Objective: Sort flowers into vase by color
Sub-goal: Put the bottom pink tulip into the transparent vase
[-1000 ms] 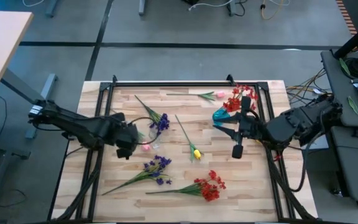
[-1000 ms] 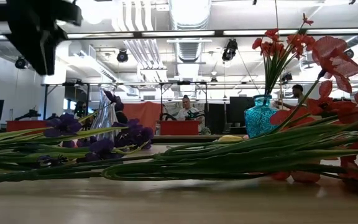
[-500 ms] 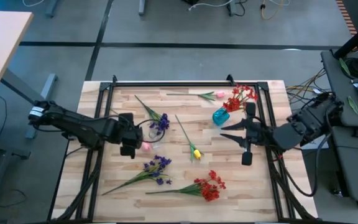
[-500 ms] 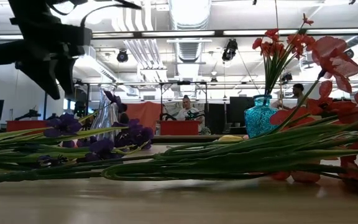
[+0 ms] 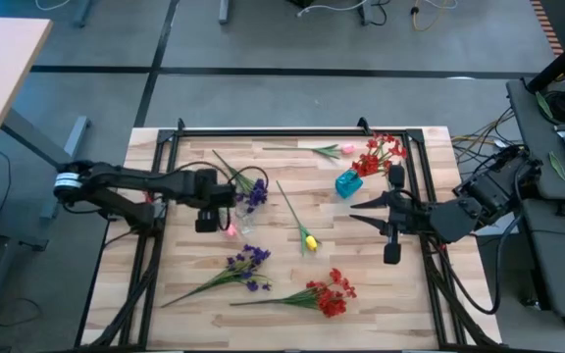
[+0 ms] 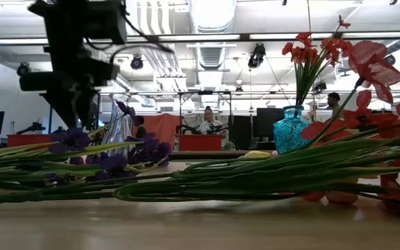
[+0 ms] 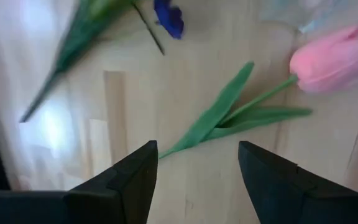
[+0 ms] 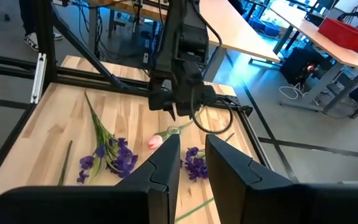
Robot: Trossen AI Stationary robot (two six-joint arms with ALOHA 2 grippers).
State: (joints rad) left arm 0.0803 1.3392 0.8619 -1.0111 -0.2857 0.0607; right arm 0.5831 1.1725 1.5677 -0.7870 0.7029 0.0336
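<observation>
Table (image 5: 292, 294) of pale wood planks, bounded by a dark metal frame (image 5: 263, 129) along its far edge and both sides; open board remains along the near edge and at the near right corner.

Left hand (image 5: 207, 218) hangs over the left-centre of the table, fingers (image 7: 127, 180) apart and holding nothing, directly above a pink tulip (image 7: 328, 59) that lies flat just beside a clear vase (image 5: 246, 211). In the left wrist view the tulip's stem and leaf run obliquely, bud at one end, stem end between the fingers.

Right hand (image 5: 392, 253) hovers over the right part of the table, near the frame rail, fingers (image 8: 160, 168) close together with a narrow gap and nothing between them.

Flowers, counted in the high view:
- Purple sprays: two. One (image 5: 253, 192) lies flat beside the clear vase, stem toward the far left; one (image 5: 246, 265) lies flat, long axis oblique, blossoms far-right, stem toward the near left corner.
- Red sprays: two. One (image 5: 381, 152) stands in a blue vase (image 5: 347, 182) at the far right; one (image 5: 332, 292) lies flat near the near edge, long axis almost left to right, blossoms at the right.
- Yellow tulip (image 5: 309, 240): one, mid-table, bud near, stem running far-left.
- Pink tulips: two. The second (image 5: 344, 149) lies by the far edge, stem pointing left.
</observation>
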